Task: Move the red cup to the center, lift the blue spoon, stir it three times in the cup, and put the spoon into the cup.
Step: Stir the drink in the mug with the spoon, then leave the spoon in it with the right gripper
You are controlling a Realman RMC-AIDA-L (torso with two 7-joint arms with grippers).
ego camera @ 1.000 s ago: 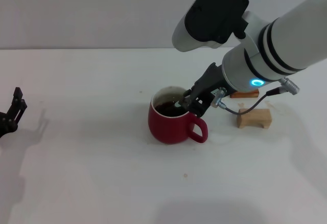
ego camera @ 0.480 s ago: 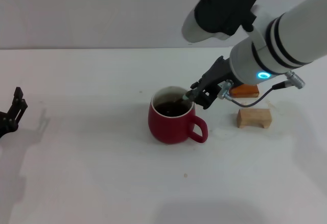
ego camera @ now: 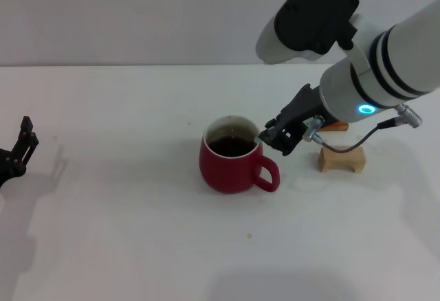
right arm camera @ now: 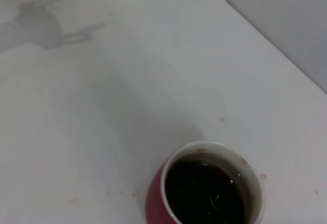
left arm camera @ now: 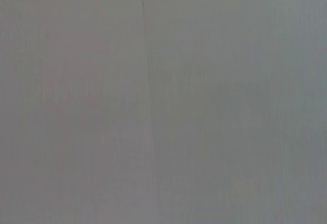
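Our right gripper (ego camera: 277, 136) hung just beside the cup (ego camera: 232, 163), on the handle side and level with the rim. Its fingers looked closed on something slim and grey that reached toward the rim; we took this for the neck of the spoon (ego camera: 261, 138), though the pale handle was hidden inside the fingers and we could not be sure of the grasp.

If so, the spoon's long axis ran from the fingers toward the cup, slanting slightly down over the rim. In the right wrist view a faint curved outline showed in the dark liquid (right arm camera: 212, 193), perhaps the bowl or only a ripple; we could not tell which.

That was the relation the next move would turn on: the cup's mouth lay directly across from the fingertips, toward our left, so a short travel that way and down would keep the spoon inside the white wall.

The cup stood upright near the middle of the desk (ego camera: 124, 212), its handle toward the right arm. Beyond the gripper, farther right, a tan block (ego camera: 342, 159) rested on the desk with an orange-brown block (ego camera: 335, 127) behind it, mostly hidden by the arm.

Our left gripper (ego camera: 17, 151) sat parked at the desk's far left edge, well apart from the cup; its wrist view showed nothing of the work. The right arm was plainly the nearer one.
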